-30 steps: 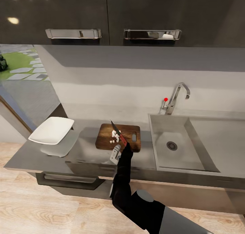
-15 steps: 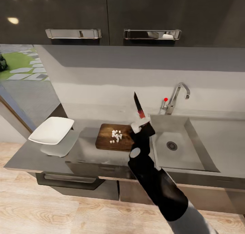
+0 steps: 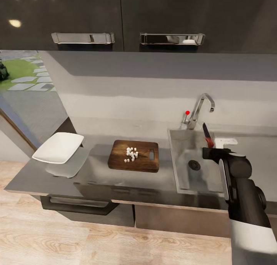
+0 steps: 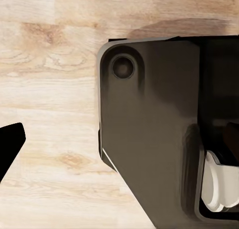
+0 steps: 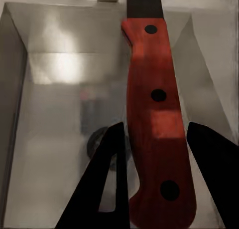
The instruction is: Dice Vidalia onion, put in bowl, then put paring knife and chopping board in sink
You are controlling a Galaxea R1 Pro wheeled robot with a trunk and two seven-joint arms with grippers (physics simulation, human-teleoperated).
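On the surface (image 3: pixel 57 178) the bowl (image 3: pixel 58 147) lies at the left, the chopping board (image 3: pixel 117 161) right of it with the onion dice (image 3: pixel 131 154) on it, and the sink (image 3: pixel 184 142) right of the board. The tap (image 3: pixel 200 109) stands behind the sink. The right hand (image 3: pixel 209 144) hangs over the sink basin, the paring knife (image 3: pixel 207 135) in it pointing up and toward the wall.

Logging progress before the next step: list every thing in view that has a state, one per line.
paring knife: held over the sink, blade pointing up
right gripper: shut on the paring knife's red handle
Vidalia onion: diced, pale bits lying on the chopping board
chopping board: flat on the countertop, not yet in the sink
bowl: on the countertop, holds no dice
sink: no water running from the tap
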